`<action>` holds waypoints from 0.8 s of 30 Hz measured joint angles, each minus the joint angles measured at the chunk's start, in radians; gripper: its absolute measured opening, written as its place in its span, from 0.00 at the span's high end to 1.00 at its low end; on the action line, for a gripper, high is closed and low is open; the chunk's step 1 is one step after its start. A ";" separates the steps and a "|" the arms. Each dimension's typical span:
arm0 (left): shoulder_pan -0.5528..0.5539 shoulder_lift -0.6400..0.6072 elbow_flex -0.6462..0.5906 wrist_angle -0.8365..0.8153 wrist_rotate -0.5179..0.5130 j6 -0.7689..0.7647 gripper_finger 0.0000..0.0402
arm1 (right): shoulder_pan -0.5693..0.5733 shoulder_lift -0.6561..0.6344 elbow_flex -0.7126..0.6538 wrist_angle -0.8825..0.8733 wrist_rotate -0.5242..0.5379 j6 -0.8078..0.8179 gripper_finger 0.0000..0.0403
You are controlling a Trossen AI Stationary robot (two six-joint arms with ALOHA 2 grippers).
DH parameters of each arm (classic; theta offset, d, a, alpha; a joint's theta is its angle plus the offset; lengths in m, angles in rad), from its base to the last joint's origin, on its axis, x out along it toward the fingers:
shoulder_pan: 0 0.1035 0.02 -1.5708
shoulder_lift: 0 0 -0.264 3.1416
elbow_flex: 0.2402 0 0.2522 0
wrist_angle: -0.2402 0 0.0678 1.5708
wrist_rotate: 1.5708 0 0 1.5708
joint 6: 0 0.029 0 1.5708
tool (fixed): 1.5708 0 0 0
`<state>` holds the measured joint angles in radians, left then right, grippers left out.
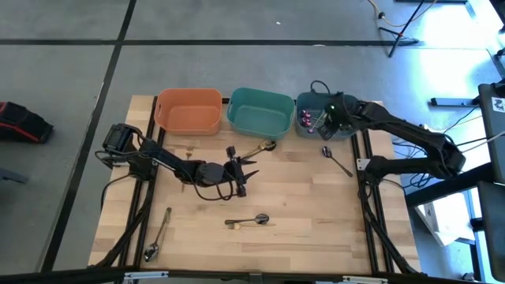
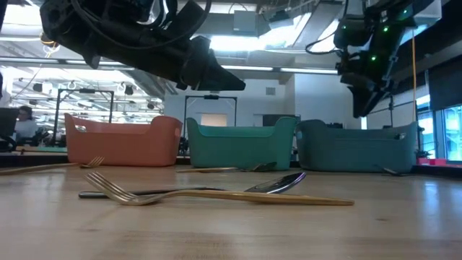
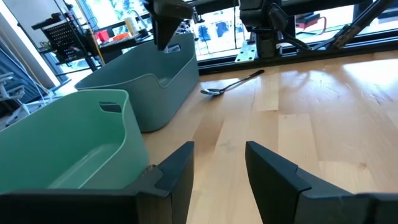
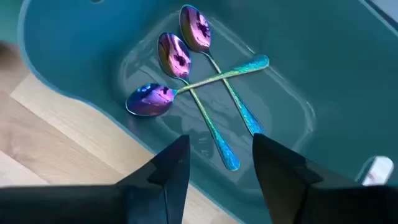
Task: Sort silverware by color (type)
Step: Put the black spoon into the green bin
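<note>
A: Right jaws, then?

B: Partly open, gripping nothing, poised above the blue-grey bin (image 1: 316, 126) at 1 o'clock on the worktop (image 1: 316, 229). Three iridescent spoons (image 4: 180, 68) lay crossed on its floor.

A: And the left jaws?

B: Parted too, and empty. Hovered near the centre, just short of the gold fork and dark spoon (image 1: 259, 148) lying at 12 o'clock beside the teal bin (image 1: 260, 114).

A: Other silverware?

B: Loose on the wood. Dark spoon (image 1: 337, 160) at 2 o'clock. Gold fork (image 2: 216, 193) against another dark spoon (image 2: 278, 183) at 6 o'clock. Another gold fork (image 1: 163, 223) near 10 o'clock and another dark spoon (image 1: 151, 252) near 7 o'clock.

A: Best way on from here?

B: Probably straight up first, clear of the bin rim, and only then across to the dark spoon at 2 o'clock. Jaws set square across the slim handle, low to the wood, closed slowly.

A: Anything shown in one view only?

B: Spoon count inside the bin: plain from the right wrist, mere purple glints from above. Fork tines and spoon bowl arching off the wood: seen only from the low camera. Whole layout: from above alone.
</note>
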<state>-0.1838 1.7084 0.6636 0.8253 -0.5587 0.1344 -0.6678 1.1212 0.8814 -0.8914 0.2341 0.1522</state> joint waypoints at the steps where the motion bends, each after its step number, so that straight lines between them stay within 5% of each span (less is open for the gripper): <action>1: 0.000 0.000 0.000 0.000 0.000 -0.001 0.65 | -0.010 0.005 0.000 0.006 -0.022 -0.008 0.58; 24: -0.066 0.000 0.000 0.001 -0.005 -0.054 0.65 | -0.046 0.027 0.000 0.004 -0.097 -0.035 0.58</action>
<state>-0.2501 1.7084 0.6636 0.8264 -0.5640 0.0807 -0.7139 1.1484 0.8814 -0.8871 0.1375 0.1173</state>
